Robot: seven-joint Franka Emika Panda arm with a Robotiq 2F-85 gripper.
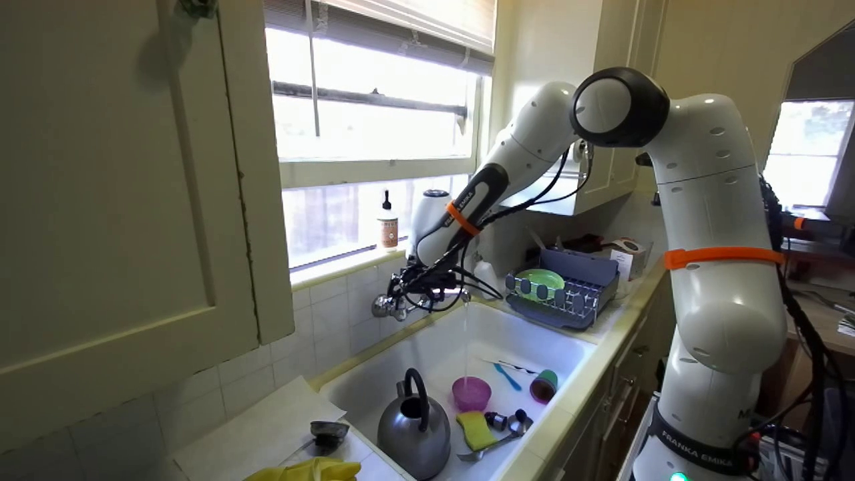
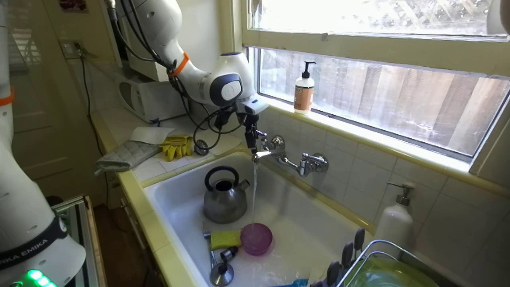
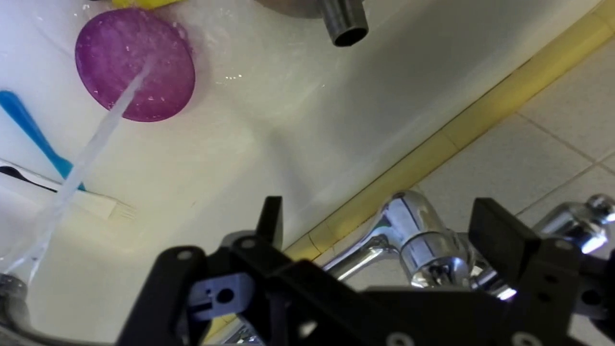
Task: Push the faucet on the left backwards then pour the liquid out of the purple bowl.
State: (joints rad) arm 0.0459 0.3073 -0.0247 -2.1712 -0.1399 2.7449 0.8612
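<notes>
The shiny silver faucet (image 2: pixel 275 148) is on the tiled wall above the sink, and water runs from its spout. The purple bowl (image 2: pixel 256 239) sits upright in the sink under the stream. It also shows in an exterior view (image 1: pixel 471 394) and in the wrist view (image 3: pixel 137 67). My gripper (image 3: pixel 382 221) is open and empty. In the wrist view, part of the faucet (image 3: pixel 423 230) shows between its spread fingers; I cannot tell whether they touch it. In an exterior view the gripper (image 2: pixel 252 144) points down beside the spout and the handle at the kettle end.
The grey kettle (image 2: pixel 225 201) stands in the sink near the bowl. A yellow-green sponge (image 2: pixel 225 239), a metal funnel (image 2: pixel 222 274) and a cup (image 1: pixel 544 386) lie there too. A dish rack (image 1: pixel 568 287) stands at one sink end. A soap bottle (image 2: pixel 304 89) stands on the sill.
</notes>
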